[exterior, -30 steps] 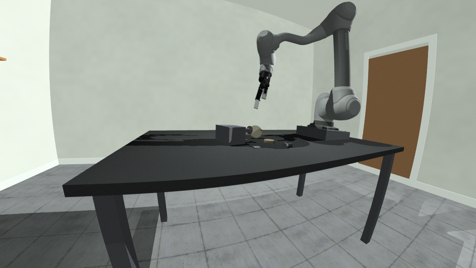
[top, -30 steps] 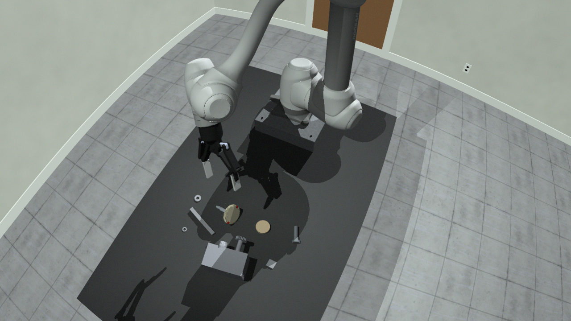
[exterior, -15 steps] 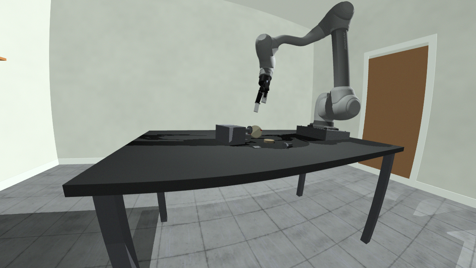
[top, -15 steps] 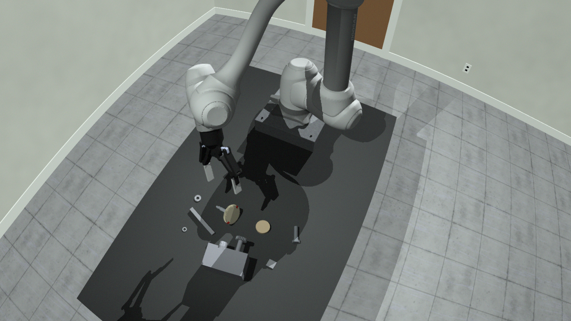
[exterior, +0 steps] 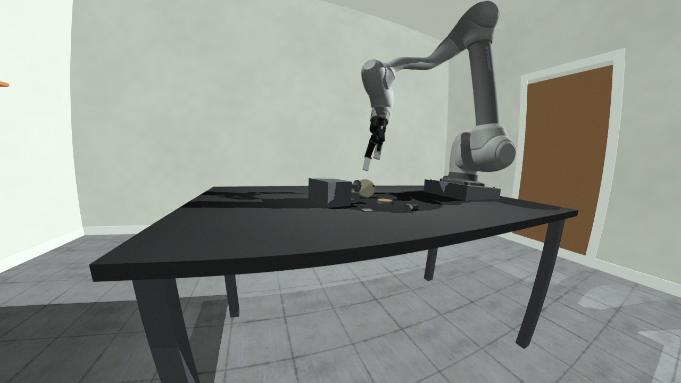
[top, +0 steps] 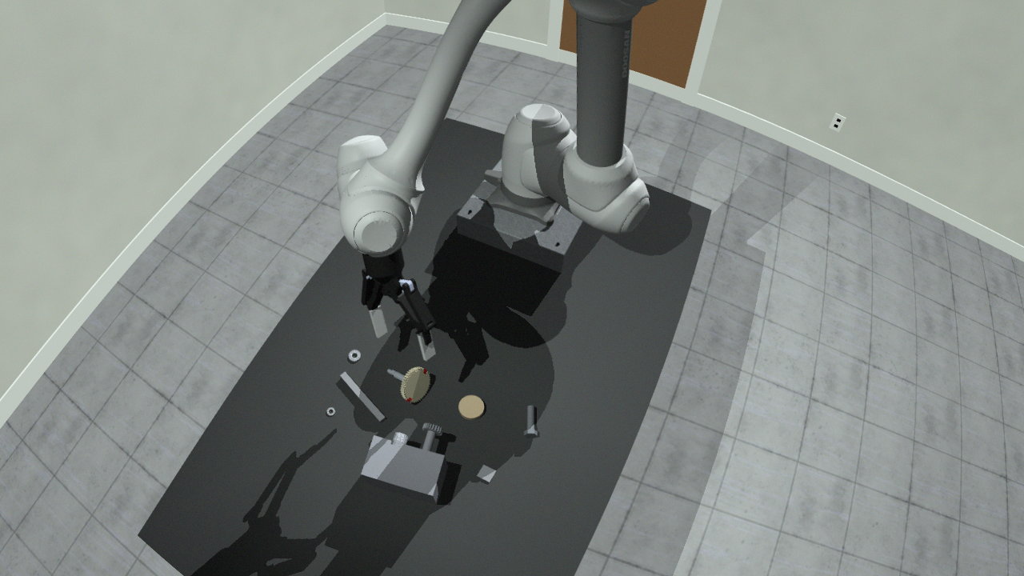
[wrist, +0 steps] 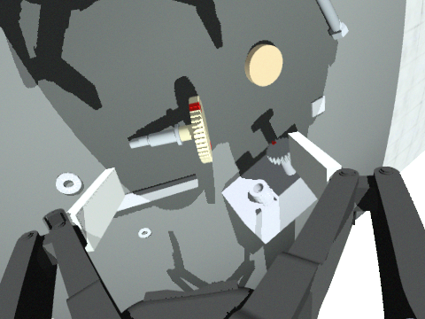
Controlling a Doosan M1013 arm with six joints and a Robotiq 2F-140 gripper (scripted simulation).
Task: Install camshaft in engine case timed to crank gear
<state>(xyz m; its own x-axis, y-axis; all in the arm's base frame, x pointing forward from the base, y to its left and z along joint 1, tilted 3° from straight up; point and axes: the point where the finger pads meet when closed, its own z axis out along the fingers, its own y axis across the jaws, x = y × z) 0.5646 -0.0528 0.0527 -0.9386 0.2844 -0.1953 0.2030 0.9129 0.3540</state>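
The camshaft [top: 413,383] lies on the dark table, a tan big gear with red marks and a grey shaft pointing left; it also shows in the wrist view [wrist: 183,130] and in the exterior view [exterior: 364,187]. The grey engine case [top: 402,463] stands upright nearer the table's front, with a small crank gear [top: 431,430] and an open bearing [top: 398,438] on its side facing the arm's base. In the wrist view the case [wrist: 268,201] shows the small gear's red mark [wrist: 274,142]. My gripper [top: 402,334] is open and empty, hanging in the air above and behind the camshaft.
A tan disc [top: 470,406], a bolt [top: 530,419], a flat grey bar [top: 361,395], two washers [top: 353,355] [top: 330,411] and a small grey block [top: 486,473] lie around the camshaft and case. The arm's base block [top: 517,233] stands at the table's back.
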